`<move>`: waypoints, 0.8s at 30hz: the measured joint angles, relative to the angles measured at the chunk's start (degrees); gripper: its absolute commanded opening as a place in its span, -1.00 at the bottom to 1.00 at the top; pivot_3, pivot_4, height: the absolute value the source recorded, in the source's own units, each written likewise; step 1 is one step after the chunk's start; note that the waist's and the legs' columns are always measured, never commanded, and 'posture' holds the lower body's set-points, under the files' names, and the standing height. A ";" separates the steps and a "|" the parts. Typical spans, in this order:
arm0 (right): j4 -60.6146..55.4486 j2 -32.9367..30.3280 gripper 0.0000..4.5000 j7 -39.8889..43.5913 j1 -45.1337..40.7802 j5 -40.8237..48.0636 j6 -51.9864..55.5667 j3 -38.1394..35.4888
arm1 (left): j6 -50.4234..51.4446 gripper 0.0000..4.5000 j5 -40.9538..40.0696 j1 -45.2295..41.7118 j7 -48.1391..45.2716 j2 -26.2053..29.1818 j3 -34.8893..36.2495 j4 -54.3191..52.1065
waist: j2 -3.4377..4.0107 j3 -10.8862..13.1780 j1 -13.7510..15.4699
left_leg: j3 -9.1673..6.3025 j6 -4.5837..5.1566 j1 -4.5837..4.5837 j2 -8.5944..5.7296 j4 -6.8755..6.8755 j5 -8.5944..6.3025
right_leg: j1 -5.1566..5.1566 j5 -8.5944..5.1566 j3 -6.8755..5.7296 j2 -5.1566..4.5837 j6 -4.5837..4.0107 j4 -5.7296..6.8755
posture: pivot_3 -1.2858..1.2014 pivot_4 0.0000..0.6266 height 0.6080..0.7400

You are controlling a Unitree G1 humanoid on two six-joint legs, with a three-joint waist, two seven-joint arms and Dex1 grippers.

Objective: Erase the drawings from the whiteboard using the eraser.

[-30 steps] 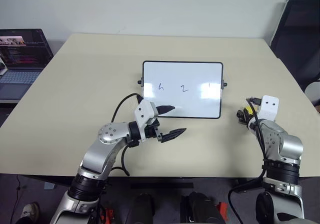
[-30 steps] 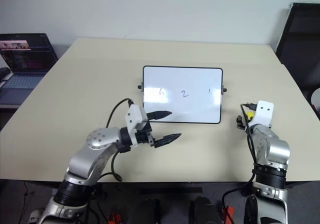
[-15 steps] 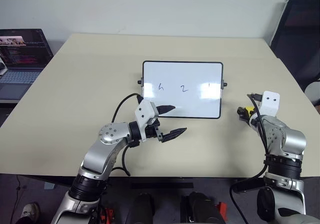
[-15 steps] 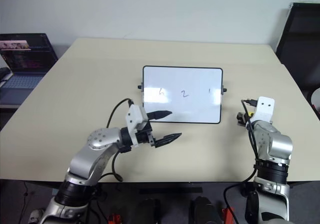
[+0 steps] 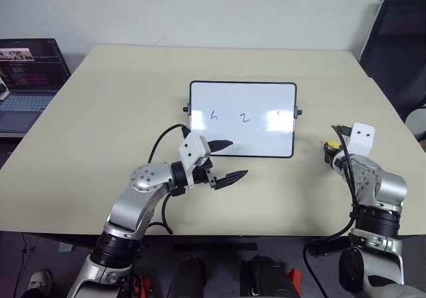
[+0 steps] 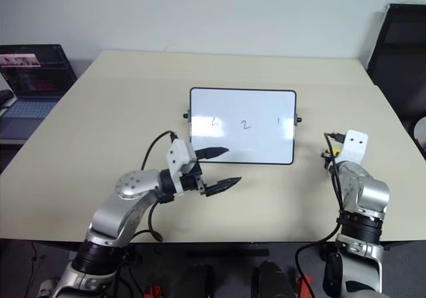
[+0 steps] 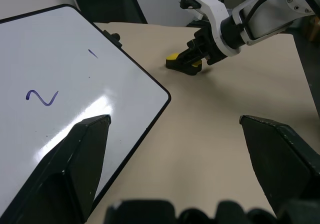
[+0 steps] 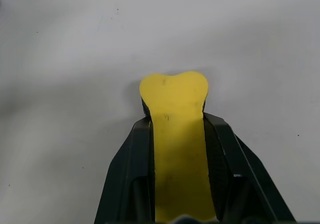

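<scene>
Eraser [image 8: 175,134] lies on the table right of the whiteboard [image 5: 243,118], pinched lengthwise by the right gripper [image 7: 197,59]; drawings [image 5: 244,117] lie leftward. Left gripper [image 5: 226,160] hangs spread by the board's near edge.

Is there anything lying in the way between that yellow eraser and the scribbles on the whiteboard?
Nothing visible. The right gripper is shut on the eraser, off the whiteboard's right side, with bare table between them. The drawings are uncovered. The left gripper hangs open at the board's near left corner, off that path.
</scene>
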 measured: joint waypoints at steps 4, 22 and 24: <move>0.00 0.10 -0.57 -0.10 -0.02 0.03 -0.03 -0.19 | -0.06 1.00 0.00 0.00 0.00 0.01 0.00 0.04 | 0.00 0.00 0.00 | 0.00 0.00 0.00 0.00 0.00 0.00 | 0.00 0.00 0.00 0.00 0.00 0.00 | 0.03 -0.52 1.00; -4.64 -2.28 -0.57 8.69 0.51 -5.15 -20.01 15.47 | -3.35 1.00 6.95 -2.02 12.15 -3.38 2.52 7.78 | 0.07 0.06 -0.12 | -0.04 0.00 -0.07 0.00 0.00 0.00 | -0.03 0.00 -0.04 -0.04 0.02 -0.03 | 0.03 -0.52 1.00; -4.48 -1.88 -0.57 8.68 0.31 -5.73 -20.81 16.19 | -3.67 1.00 7.74 -2.61 13.11 -4.14 2.51 9.30 | 0.06 0.06 -0.06 | -0.05 0.00 -0.07 0.00 0.01 0.00 | -0.03 0.01 -0.06 -0.05 0.03 -0.03 | 0.03 -0.52 1.00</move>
